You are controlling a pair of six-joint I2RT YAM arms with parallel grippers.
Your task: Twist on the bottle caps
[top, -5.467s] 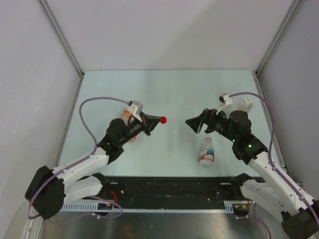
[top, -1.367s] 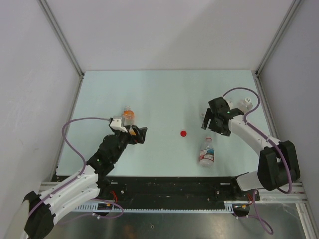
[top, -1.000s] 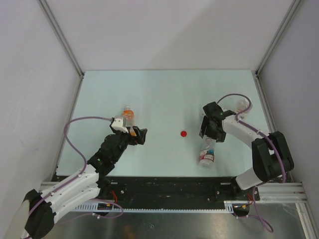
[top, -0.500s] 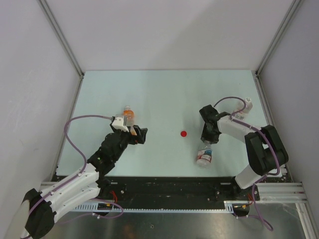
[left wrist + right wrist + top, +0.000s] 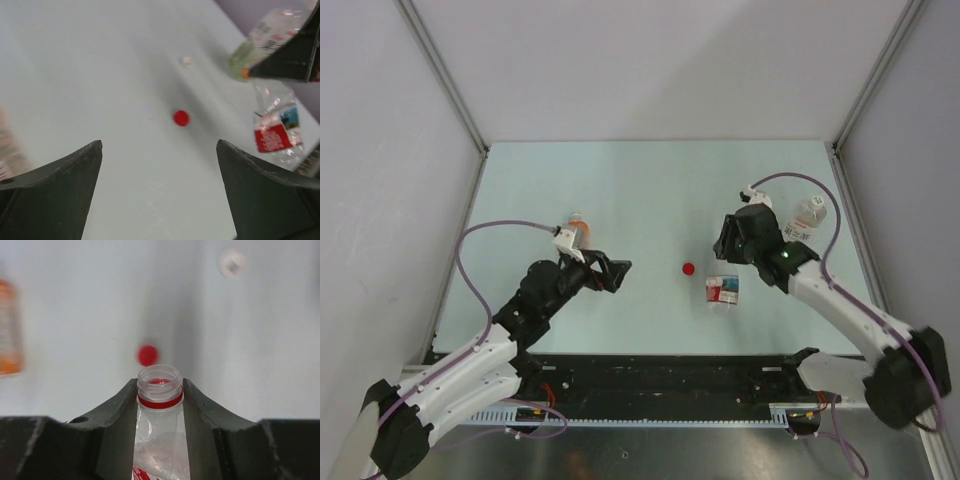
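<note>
Your right gripper [image 5: 160, 386] clenches the neck of the red-and-white labelled bottle [image 5: 722, 291]. A moment ago that bottle lay nearer the front edge of the table [image 5: 650, 180]; now it is closer to the middle. Its mouth is uncapped, with a red ring below the rim and a crumpled clear body. Your left gripper [image 5: 158, 145] is spread wide, grasping nothing. The red cap [image 5: 688, 268] lies mid-table. Farther back, the orange bottle [image 5: 577, 232] is toward the left edge and the white-labelled bottle [image 5: 807, 215] is near the right edge.
</note>
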